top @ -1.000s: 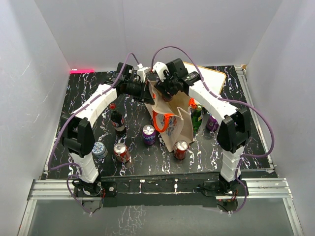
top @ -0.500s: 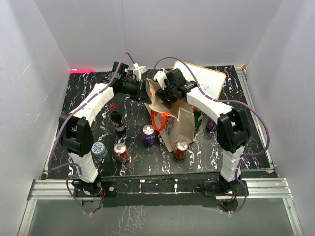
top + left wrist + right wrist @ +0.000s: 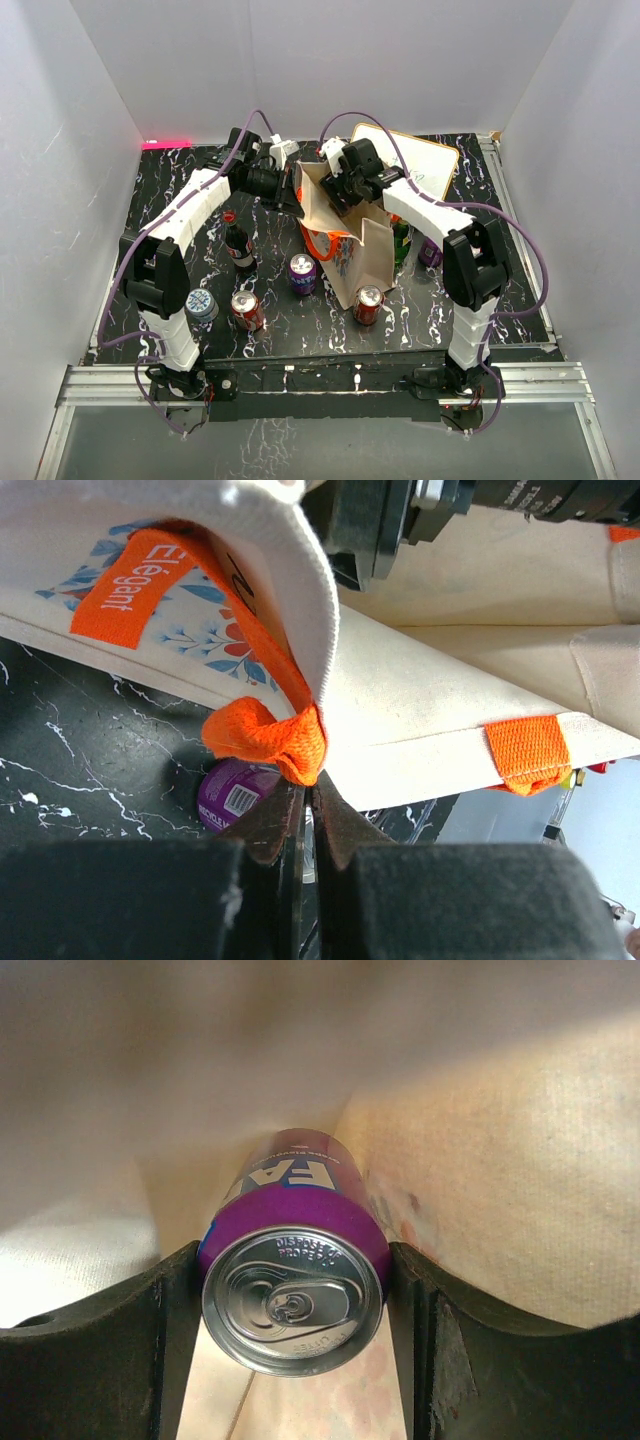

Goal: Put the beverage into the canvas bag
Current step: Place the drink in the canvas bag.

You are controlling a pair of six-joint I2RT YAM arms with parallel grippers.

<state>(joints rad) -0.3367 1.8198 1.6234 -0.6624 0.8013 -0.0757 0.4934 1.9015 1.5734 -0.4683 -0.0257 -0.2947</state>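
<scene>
Grips the purple can (image 3: 293,1285) by its sides with the right tool (image 3: 295,1332), well down inside the canvas bag (image 3: 352,258), cloth on every side. Reaches deeper through the bag's mouth than a second ago. Pinches the orange strap (image 3: 268,742) at the rim with the left tool (image 3: 308,825), fingers pressed almost together on it. Leaves standing around the bag on the table (image 3: 300,322): two loose purple cans (image 3: 302,272) (image 3: 431,250), two red cans (image 3: 247,310) (image 3: 368,303), one blue-topped can (image 3: 201,303), one dark bottle (image 3: 237,245), one green bottle (image 3: 400,240).
</scene>
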